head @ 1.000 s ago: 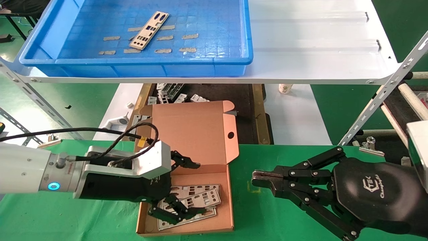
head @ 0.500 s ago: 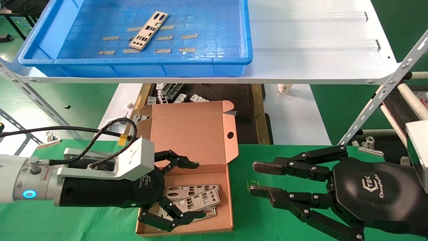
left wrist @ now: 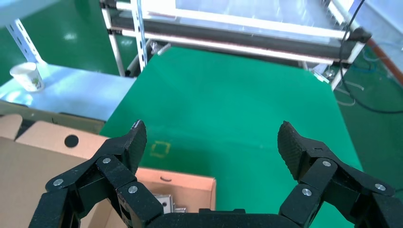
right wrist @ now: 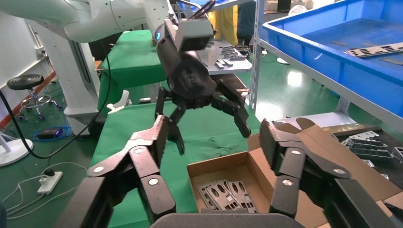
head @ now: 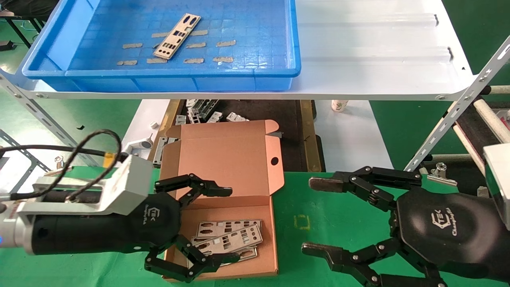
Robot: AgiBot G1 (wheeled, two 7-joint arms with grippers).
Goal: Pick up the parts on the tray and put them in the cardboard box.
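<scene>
The left gripper partly hides the parts (head: 229,235) in the cardboard box (head: 235,175); it and the right gripper (head: 314,217) show empty, wide-spread jaws.

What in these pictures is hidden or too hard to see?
- How many parts lie in the cardboard box: stacked, partly behind the left gripper, head view.
- Tray far edge: cut off, head view.
- Brackets under the white shelf: mostly hidden.

I see the tray (head: 255,72) on the shelf (head: 378,59) behind, with one plate (head: 177,36) in it. The cardboard box (head: 227,171) lies below in front, between my two grippers, with several plates (head: 227,239) inside.
</scene>
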